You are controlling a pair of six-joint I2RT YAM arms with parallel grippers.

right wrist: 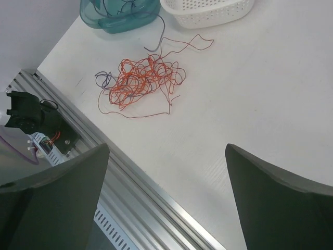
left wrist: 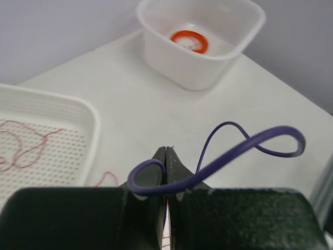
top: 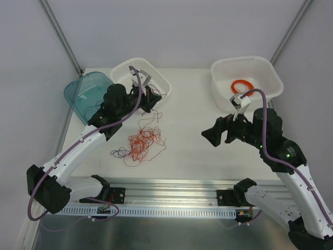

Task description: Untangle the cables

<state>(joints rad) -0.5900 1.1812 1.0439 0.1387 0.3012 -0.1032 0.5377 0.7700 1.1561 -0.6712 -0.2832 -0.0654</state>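
From above, the cables [top: 143, 141] lie in a loose orange-red tangle with a few dark strands. They sit on the left half of the worktop [top: 192, 109], between its middle and the near edge. A white basket [top: 161, 83] sits at the far-left corner, with a teal bin [top: 83, 94] beside it on the left edge. The left gripper [top: 151, 98] hangs at the basket's near rim, with dark strands around it. A white tub [top: 270, 78] at the far-right corner holds an orange coil [top: 242, 86]. The right gripper [top: 221, 136] hovers right of the middle, apart from the tangle.

In the left wrist view, the left gripper [left wrist: 165, 151] has its jaws pressed together. A thin red streak shows in the seam; whether it is a wire cannot be told. A purple wire [left wrist: 223, 156] loops across them. Thin reddish strands lie in the basket [left wrist: 88, 120] on the left. The tub [left wrist: 197, 67] with the coil [left wrist: 190, 41] stands beyond.

In the right wrist view, the right gripper [right wrist: 166, 151] has its jaws wide, the fingers [right wrist: 52, 203] at either side with nothing between. The cables [right wrist: 143, 80] lie ahead on the worktop, near the rail [right wrist: 140, 208] along the near edge. The bin [right wrist: 119, 15], with dark strands in it, and the basket [right wrist: 208, 13] are behind.
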